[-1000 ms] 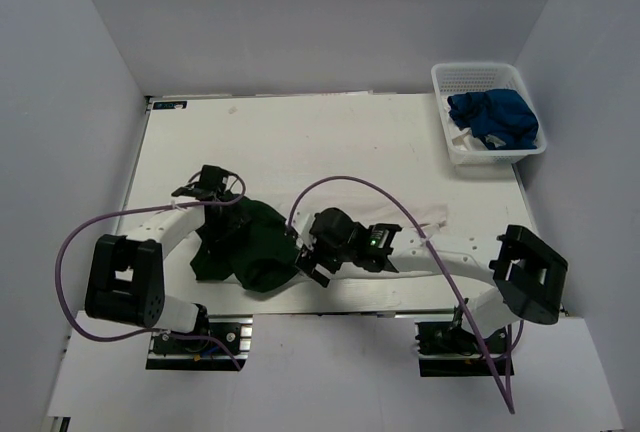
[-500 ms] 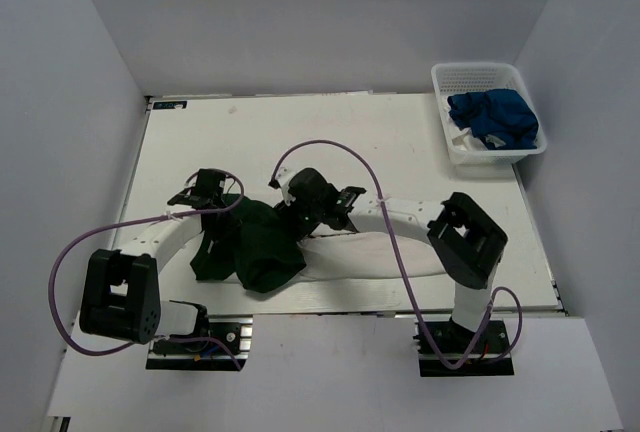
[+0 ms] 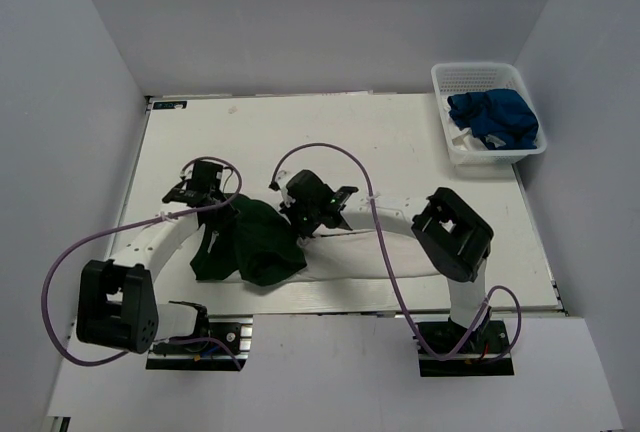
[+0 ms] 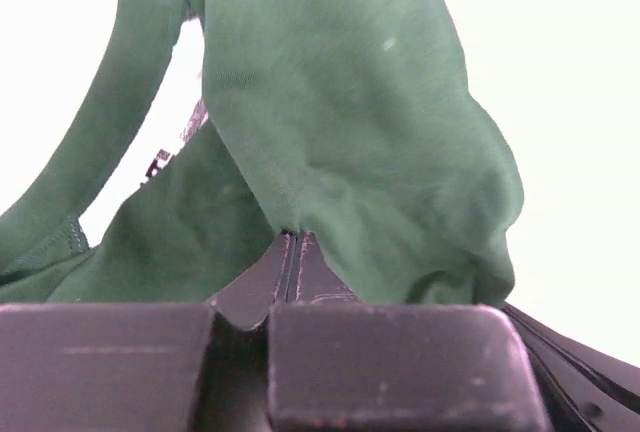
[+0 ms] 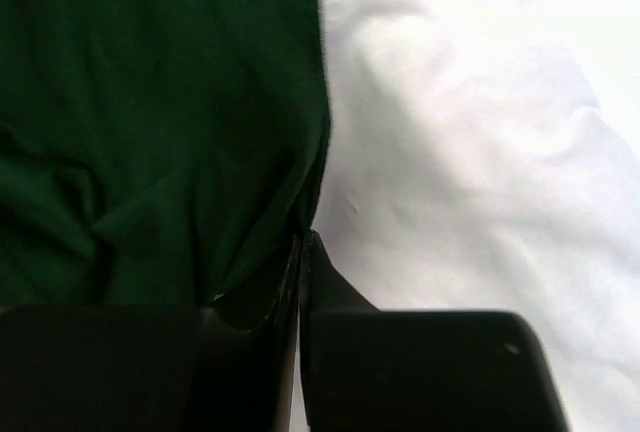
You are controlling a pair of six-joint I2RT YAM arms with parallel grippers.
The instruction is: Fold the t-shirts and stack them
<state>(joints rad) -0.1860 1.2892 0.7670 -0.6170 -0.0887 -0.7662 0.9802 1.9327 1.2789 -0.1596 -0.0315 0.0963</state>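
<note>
A t-shirt with dark green sleeves [image 3: 252, 247] and a white body [image 3: 345, 249] lies bunched at the table's near middle. My left gripper [image 3: 216, 220] is at the green bunch's left side. In the left wrist view it [image 4: 291, 236] is shut, and green cloth [image 4: 340, 132] fans out from the fingertips. My right gripper [image 3: 301, 228] sits at the bunch's far right. In the right wrist view it [image 5: 304, 238] is shut on the green sleeve's edge [image 5: 150, 132], where the sleeve meets the white body [image 5: 470, 182]. A royal blue t-shirt [image 3: 495, 120] lies in the basket.
A white mesh basket [image 3: 470, 74] stands at the far right corner of the table [image 3: 330, 137]. The right arm's links and purple cable [image 3: 360, 167] lie across the shirt's white part. Grey walls enclose the table on three sides.
Both grippers have shut on the shirt. The right gripper moved from the green bunch's near edge to its far right side, and the arm swung left. The left gripper rose slightly.
</note>
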